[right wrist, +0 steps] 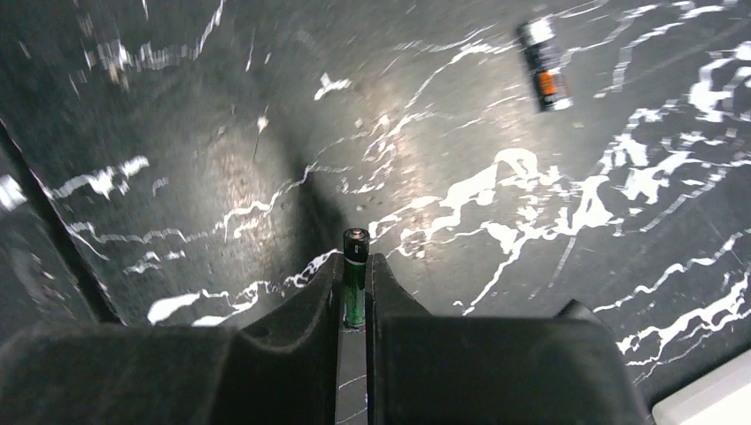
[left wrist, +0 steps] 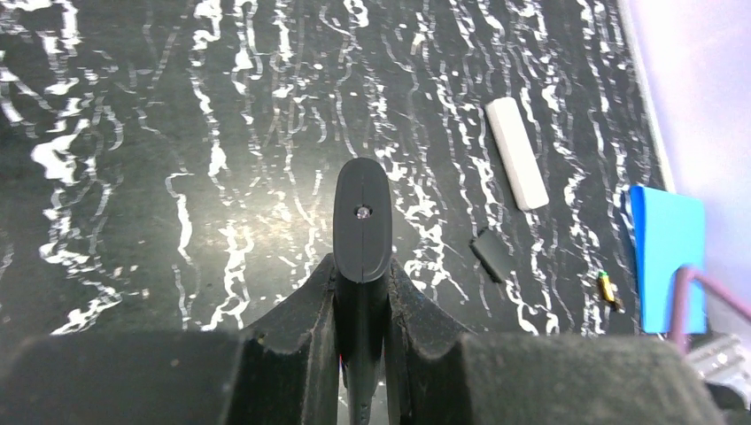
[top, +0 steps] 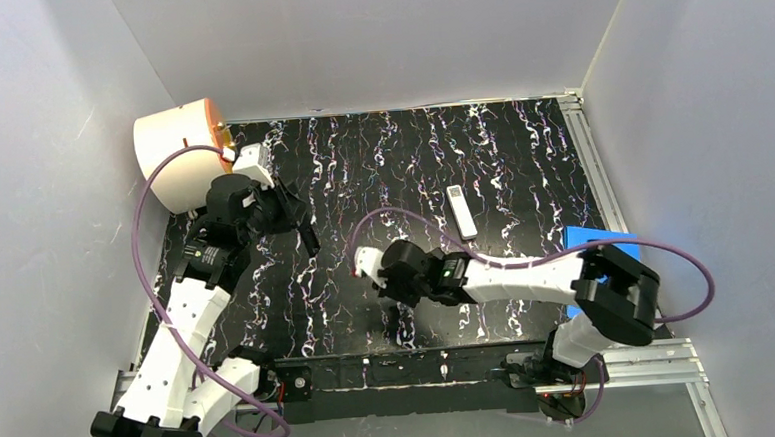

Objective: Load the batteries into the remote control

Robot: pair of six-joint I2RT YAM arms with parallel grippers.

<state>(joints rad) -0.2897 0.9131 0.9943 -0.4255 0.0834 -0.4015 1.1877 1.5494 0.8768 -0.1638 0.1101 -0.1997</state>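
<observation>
My left gripper (left wrist: 361, 282) is shut on a black remote control (left wrist: 361, 212), which sticks out forward past the fingers above the table. In the top view this gripper (top: 300, 226) is at the left middle of the mat. My right gripper (right wrist: 354, 285) is shut on a green battery (right wrist: 355, 266) with a black tip, held above the mat; in the top view it (top: 368, 266) is near the centre front. Another battery (right wrist: 545, 64), black with an orange band, lies on the mat. A small green-yellow battery (left wrist: 607, 287) lies by the blue pad.
A white remote (top: 460, 212) lies right of centre, also in the left wrist view (left wrist: 518, 152). A small black cover piece (left wrist: 490, 255) lies near it. A blue pad (top: 590, 240) sits at the right edge. A white-and-orange cylinder (top: 178, 154) stands at the back left.
</observation>
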